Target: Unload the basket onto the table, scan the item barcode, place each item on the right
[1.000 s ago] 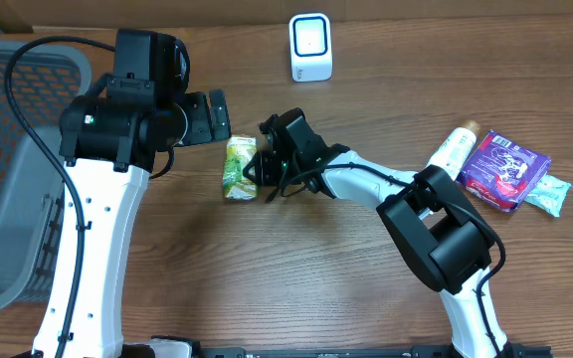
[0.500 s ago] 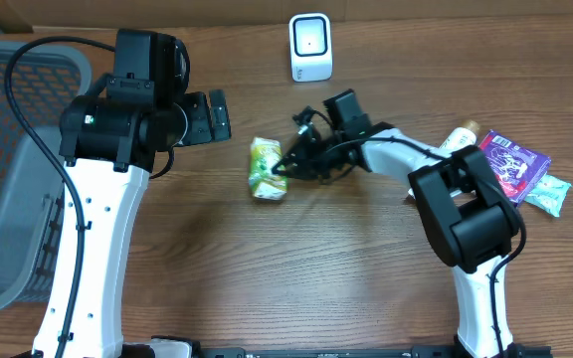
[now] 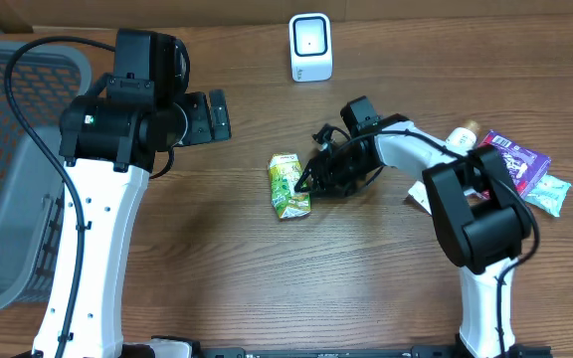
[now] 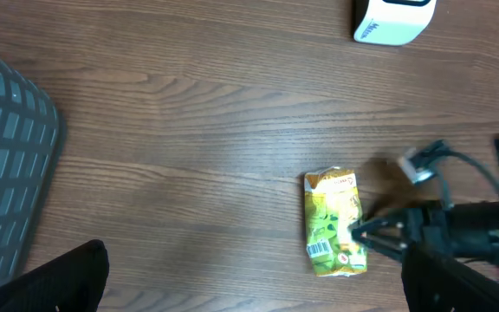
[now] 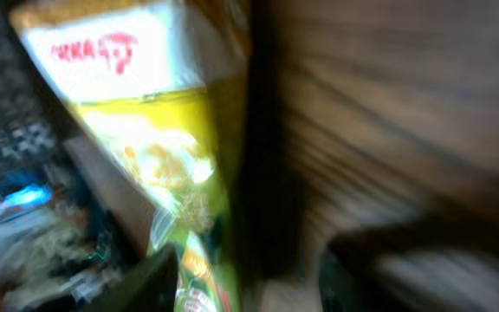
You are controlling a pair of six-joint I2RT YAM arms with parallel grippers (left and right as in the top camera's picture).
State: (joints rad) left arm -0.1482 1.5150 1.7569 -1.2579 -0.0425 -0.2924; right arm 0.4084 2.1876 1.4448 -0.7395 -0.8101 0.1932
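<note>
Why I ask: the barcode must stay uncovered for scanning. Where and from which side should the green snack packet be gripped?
Probably grip the green snack packet across its narrow width, pinching both long edges near its white-topped end, since the barcode sits toward the other end. Come from straight above: the right gripper holds it by its edge off the table, barcode face up.

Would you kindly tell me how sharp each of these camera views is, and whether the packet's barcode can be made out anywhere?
Overhead: evenly lit and sharp, the green packet crisp, no strong glare. Left wrist: sharp too, the barcode showing as a small patch low on the packet, too small to read. Right wrist: heavily blurred, the whole frame smeared, no barcode discernible.
</note>
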